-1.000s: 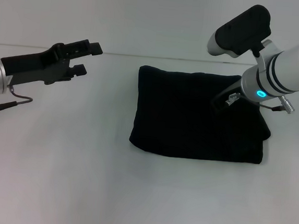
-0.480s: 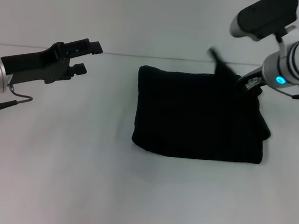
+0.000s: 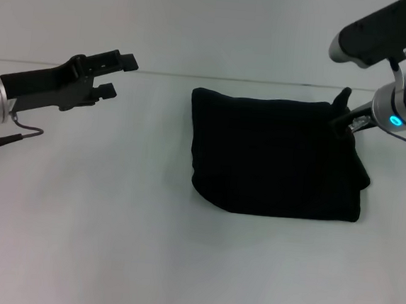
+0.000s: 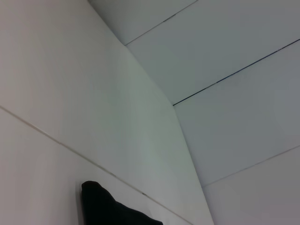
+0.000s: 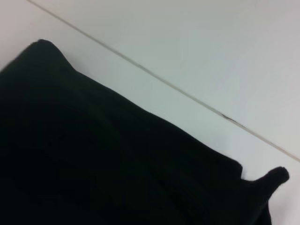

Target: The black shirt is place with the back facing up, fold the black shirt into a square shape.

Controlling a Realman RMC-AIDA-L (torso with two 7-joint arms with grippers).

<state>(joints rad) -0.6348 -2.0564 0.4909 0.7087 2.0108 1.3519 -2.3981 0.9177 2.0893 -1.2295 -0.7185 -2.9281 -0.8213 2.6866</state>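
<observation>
The left gripper (image 3: 121,76) hangs above the left side of the table (image 3: 97,228), well apart from the black shirt (image 3: 277,155). Its two fingers (image 3: 128,61) stand a little apart with a clear gap between them, and they hold nothing and touch nothing.

The right gripper (image 3: 343,113) is at the far right corner of the shirt, just at the cloth's far edge. Its dark fingers are nearly closed and blend into the black cloth there, so I cannot tell whether they pinch the fabric. A small peak of cloth or fingertip rises at that corner; which of the two it is I cannot tell.

The shirt lies folded into a rough square, right of the table's middle and toward its far edge. Its far edge runs nearly straight, close to the seam that runs across the tabletop. The left edge is rounded and slants inward toward the near side; the near edge is fairly straight; the right edge bulges out a little near the middle. No lettering shows on the upper face.

In the right wrist view the shirt (image 5: 93,159) fills most of the picture, with one small tab of cloth sticking out at a corner. In the left wrist view only a corner of it (image 4: 101,206) shows.

Bare tabletop spreads wide to the left of the shirt and along the whole near edge; a narrow strip lies beyond the shirt's right edge.
</observation>
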